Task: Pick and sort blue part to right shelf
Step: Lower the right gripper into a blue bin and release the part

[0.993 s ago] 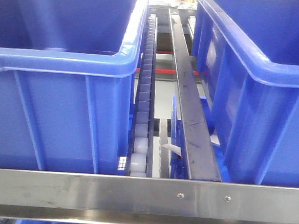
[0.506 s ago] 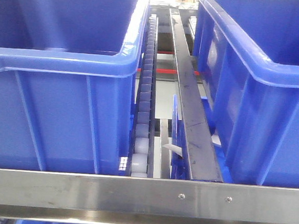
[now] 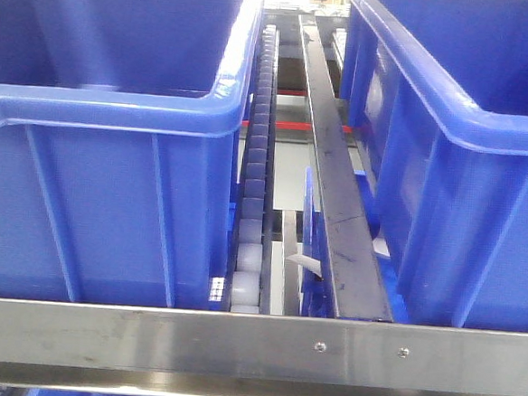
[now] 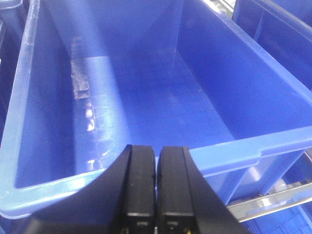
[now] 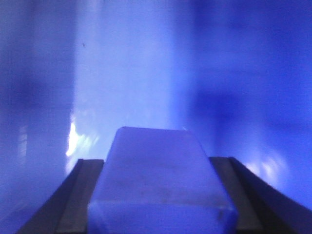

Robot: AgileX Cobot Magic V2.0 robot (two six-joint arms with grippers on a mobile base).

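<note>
Jaws of the left gripper (image 4: 156, 168) are pressed together with nothing between them, hanging over the near rim of an empty blue bin (image 4: 44, 187) in the left wrist view. In the right wrist view, the right gripper (image 5: 161, 195) clamps the blue part (image 5: 161, 178) between its dark fingers (image 5: 80, 195), against blurred blue plastic. From the front, the right shelf (image 3: 145, 339) shows two blue bins, a white roller track (image 3: 252, 206) between them and a steel front rail with two screws (image 3: 320, 347).
</note>
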